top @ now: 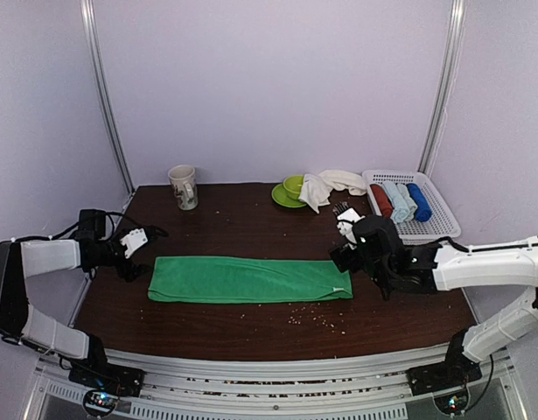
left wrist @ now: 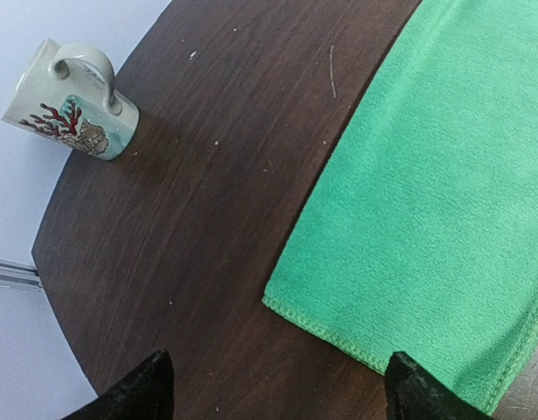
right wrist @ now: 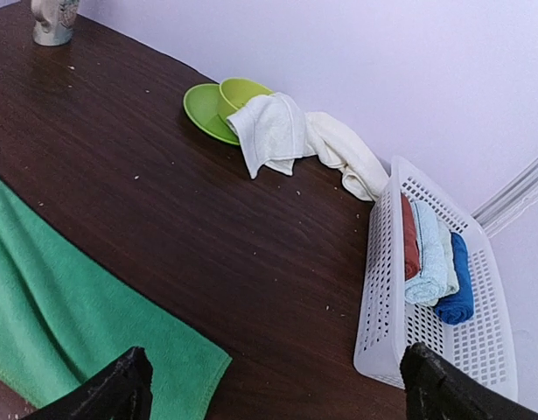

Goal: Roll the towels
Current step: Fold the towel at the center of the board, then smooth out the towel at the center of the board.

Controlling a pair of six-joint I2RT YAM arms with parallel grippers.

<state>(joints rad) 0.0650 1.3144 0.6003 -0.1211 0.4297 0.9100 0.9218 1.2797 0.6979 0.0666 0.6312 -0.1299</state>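
Observation:
The bright green towel [top: 249, 279] lies flat as a long strip across the middle of the table; it also shows in the left wrist view [left wrist: 435, 201] and the right wrist view [right wrist: 67, 324]. The cream-white towel [top: 330, 185] lies crumpled at the back, draped over a green bowl [top: 293, 185]; it shows in the right wrist view [right wrist: 290, 136] too. My left gripper [top: 136, 254] is open and empty, just above the towel's left end. My right gripper [top: 349, 254] is open and empty, just above the towel's right end.
A mug [top: 184, 186] stands at the back left, also in the left wrist view [left wrist: 72, 101]. A white basket [top: 423, 229] at the back right holds red, pale blue and dark blue rolls [right wrist: 430, 258]. Crumbs lie near the table's front edge.

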